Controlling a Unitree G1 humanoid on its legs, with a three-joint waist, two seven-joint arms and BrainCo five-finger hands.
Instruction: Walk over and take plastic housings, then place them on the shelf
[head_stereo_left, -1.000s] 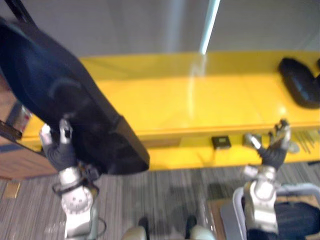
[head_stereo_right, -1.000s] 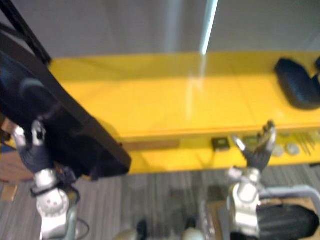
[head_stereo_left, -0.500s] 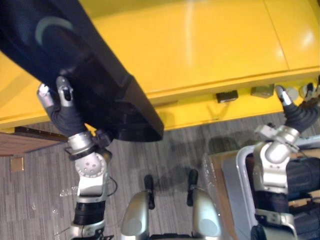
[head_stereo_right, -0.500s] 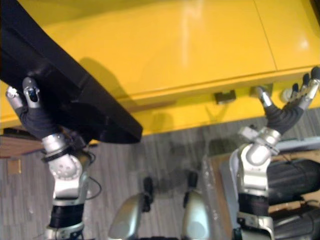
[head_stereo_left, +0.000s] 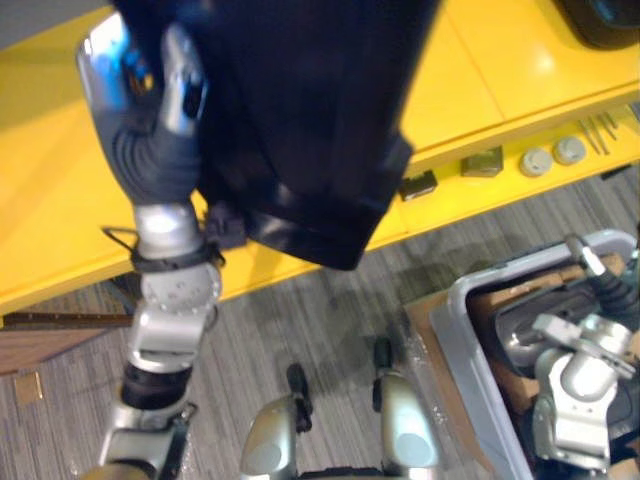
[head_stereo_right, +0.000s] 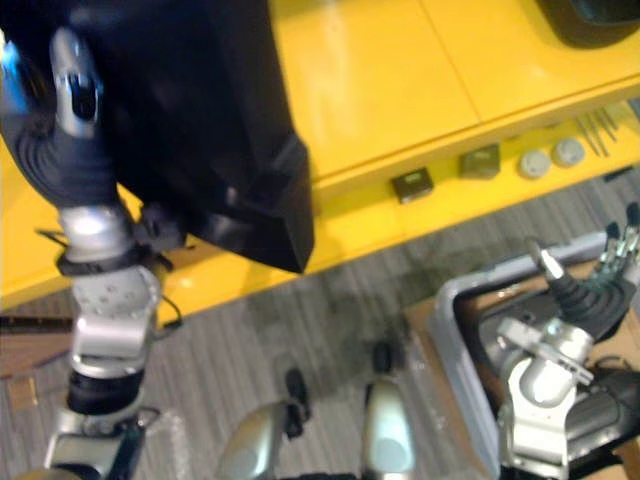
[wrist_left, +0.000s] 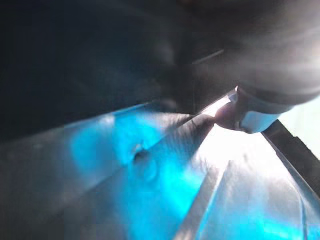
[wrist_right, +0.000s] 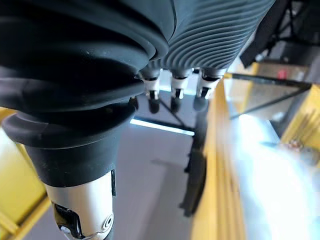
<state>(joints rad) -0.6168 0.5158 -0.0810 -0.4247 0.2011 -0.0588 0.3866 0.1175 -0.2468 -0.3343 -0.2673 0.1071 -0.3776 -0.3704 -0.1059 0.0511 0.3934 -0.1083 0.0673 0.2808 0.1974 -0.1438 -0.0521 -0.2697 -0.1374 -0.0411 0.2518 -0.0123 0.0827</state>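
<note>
- Left hand (head_stereo_left: 150, 145) is up over the yellow shelf (head_stereo_left: 60, 220), thumb and fingers clamped on the edge of a large black plastic housing (head_stereo_left: 300, 110).
- It holds the housing tilted above the shelf top, and the housing seems not yet to rest there.
- Right hand (head_stereo_right: 585, 295) hovers empty with its fingers spread over the grey bin (head_stereo_left: 462, 352), where more dark housings appear to lie.
- Another housing (head_stereo_left: 605, 12) already lies at the shelf's far right.
- I judge the step in hand to be the placing.
- The next move calls for lowering the housing flat onto bare shelf, well apart from the other one, before the grip loosens.
</note>
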